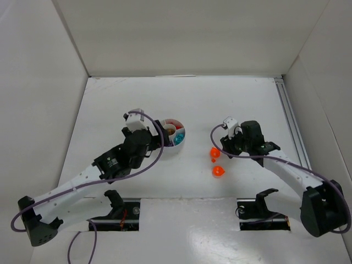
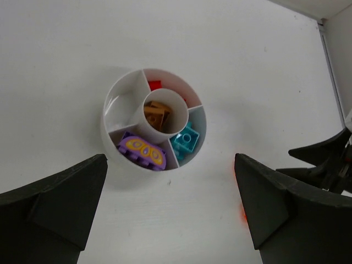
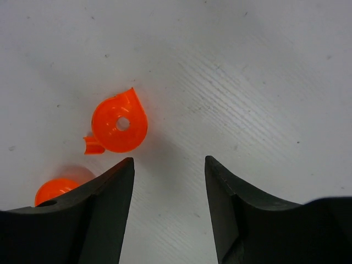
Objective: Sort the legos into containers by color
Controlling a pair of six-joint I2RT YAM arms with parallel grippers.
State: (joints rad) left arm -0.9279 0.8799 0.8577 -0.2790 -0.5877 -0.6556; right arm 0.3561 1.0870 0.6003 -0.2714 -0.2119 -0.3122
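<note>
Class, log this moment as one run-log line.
left gripper open over dish | right gripper open near orange legos | orange legos outside dish

The red brick (image 2: 155, 84) hides mostly behind the central cup (image 2: 175, 95) of the dish (image 2: 121, 107). 1 orange piece (image 3: 55, 190) sits half covered by a finger (image 3: 93, 214) of the right gripper (image 3: 169, 165).

No legible text, brand, number or sign was found in any view. A pale mark (image 1: 113, 160) on the left arm (image 1: 82, 184) was too small to read. The purple lego (image 2: 142, 151) bore yellow ovals only.
</note>
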